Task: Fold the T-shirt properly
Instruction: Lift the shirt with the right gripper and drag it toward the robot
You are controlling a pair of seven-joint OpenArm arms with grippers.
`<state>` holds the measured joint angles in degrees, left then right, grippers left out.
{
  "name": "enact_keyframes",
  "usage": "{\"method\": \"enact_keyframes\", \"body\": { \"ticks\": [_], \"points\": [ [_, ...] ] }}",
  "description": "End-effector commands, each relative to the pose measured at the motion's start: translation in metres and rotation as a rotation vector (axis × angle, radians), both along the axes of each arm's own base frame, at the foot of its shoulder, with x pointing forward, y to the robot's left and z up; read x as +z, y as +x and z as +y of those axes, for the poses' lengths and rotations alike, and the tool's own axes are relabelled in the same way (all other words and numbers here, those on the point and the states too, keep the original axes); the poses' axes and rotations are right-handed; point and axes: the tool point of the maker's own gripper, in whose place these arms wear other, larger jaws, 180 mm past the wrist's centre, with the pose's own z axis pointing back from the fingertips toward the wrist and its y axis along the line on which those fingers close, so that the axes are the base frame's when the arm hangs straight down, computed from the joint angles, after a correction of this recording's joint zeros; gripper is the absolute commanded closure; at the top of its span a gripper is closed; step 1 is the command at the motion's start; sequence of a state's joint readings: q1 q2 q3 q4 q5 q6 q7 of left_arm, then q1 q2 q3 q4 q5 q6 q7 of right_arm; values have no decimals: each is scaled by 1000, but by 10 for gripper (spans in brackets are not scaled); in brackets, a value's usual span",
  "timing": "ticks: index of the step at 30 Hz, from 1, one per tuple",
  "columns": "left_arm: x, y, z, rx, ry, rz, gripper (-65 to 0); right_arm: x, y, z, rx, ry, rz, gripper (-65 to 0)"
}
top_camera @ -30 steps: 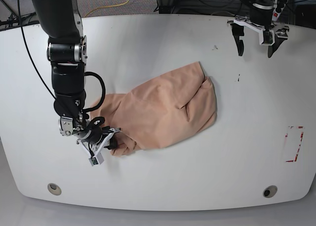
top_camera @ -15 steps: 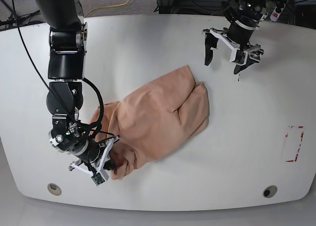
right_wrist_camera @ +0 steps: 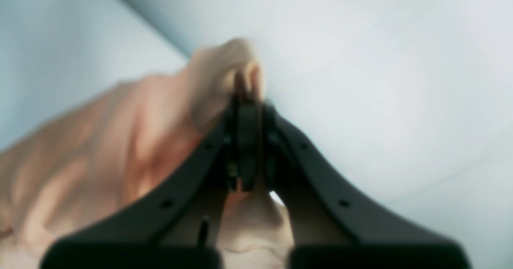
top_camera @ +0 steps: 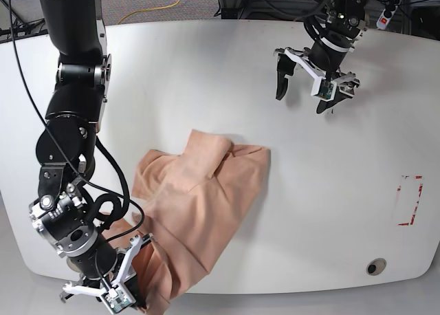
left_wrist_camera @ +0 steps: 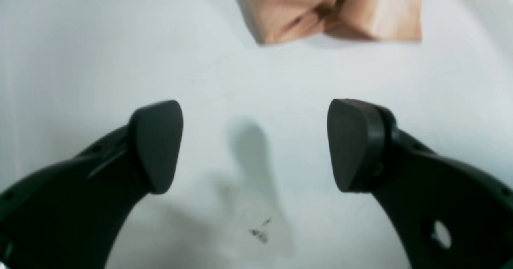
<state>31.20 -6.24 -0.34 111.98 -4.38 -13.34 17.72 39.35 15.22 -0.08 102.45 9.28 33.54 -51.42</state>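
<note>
**Shirt pinched at near-left, second claw waiting far right**

Left wrist view: left gripper (left_wrist_camera: 255,144) hangs over bare white table (left_wrist_camera: 80,52), fingers spread wide, nothing between them. Far edge of the frame shows a folded lump of the T-shirt (left_wrist_camera: 336,12), well apart from the pads. Probably poised to come in for a second corner. Small dark scuff on the tabletop below the claw; no lettering legible.

Right wrist view: right gripper (right_wrist_camera: 246,100) pressed together on a bunched ridge of peach cloth; fabric drapes away to the left. Blurred, so which hem or sleeve cannot be told.

Base view: T-shirt (top_camera: 199,198) lies crumpled, left of centre, its near end lifted high above the table by the clamped right gripper (top_camera: 130,291). Likely a lift to spread it out. Left gripper (top_camera: 313,88) hovers far right. Red-and-white mark (top_camera: 410,200) on the right side; no readable writing, and the print does not show.
</note>
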Motion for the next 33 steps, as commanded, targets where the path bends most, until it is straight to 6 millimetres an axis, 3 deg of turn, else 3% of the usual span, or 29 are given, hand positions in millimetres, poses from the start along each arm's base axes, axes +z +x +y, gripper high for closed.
{"method": "enact_keyframes", "body": {
  "ticks": [1, 5, 12, 16, 26, 29, 31, 33],
  "points": [
    [5, 7, 0, 3, -12, -30, -531, 56, -8, 5, 26, 2, -152, 0],
    [1, 18, -7, -10, -23, -34, -531, 92, -18, 3, 25, -25, -251, 0],
    [1, 36, -33, -72, -52, -53, -531, 137, -27, 1, 0, -48, -342, 0],
    [12, 48, -48, -106, -66, -92, -531, 161, -31, 18, 35, -106, -395, 0],
    [26, 67, -33, -19, -54, -143, -531, 228, -54, 60, 111, -229, -561, 0],
    [28, 71, -19, 14, -41, -152, -531, 249, -65, 79, 143, -264, -618, 0],
    [29, 72, -12, 32, -34, -155, -531, 258, -70, 91, 167, -256, -639, 0],
    [30, 73, -8, 40, -29, -157, -531, 254, -64, 96, 179, -248, -615, 0]
  ]
}}
